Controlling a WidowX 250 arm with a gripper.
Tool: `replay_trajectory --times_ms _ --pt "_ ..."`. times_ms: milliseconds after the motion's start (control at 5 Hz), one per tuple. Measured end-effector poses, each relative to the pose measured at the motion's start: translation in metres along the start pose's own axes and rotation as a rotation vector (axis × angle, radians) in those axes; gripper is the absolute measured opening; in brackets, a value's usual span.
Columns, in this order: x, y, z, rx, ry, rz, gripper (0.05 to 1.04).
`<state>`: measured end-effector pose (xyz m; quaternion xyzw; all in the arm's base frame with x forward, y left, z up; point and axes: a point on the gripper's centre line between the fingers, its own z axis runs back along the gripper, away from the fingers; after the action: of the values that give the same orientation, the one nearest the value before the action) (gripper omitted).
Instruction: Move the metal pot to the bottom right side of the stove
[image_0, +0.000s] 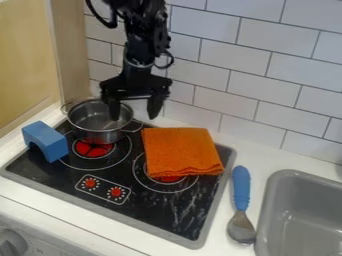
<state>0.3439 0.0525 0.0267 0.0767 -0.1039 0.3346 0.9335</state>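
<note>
The metal pot (99, 136) stands upright at the back left of the black stove (93, 202), partly over the left burner. Its two wire handles point to the back left and to the right. Above the pot's right side hangs my gripper (134, 118), open and pointing down. The left finger (114, 106) appears over the pot's opening, and the other is to the right of the rim, above the right handle. Whether either one touches the pot I cannot tell.
An orange cloth (180, 152) covers part of the right burner. A blue arch block (45, 140) rests at the stove's left edge. Right of the stove lie a blue-handled spoon (241, 187) and a grey sink (270, 200). A tiled wall (260, 90) rises behind.
</note>
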Motion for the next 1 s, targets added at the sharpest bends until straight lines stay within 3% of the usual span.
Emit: replay_trajectory --times_ms 200,400,600,1000 --pt "0.0 0.001 -0.003 0.008 0.003 0.006 0.938" --pt "-0.007 0.003 -0.016 0.042 0.045 -0.008 0.624" --pt "-0.002 0.001 -0.014 0.036 0.032 -0.001 0.4" --pt "0.001 0.008 -0.016 0.042 0.033 0.03 0.354"
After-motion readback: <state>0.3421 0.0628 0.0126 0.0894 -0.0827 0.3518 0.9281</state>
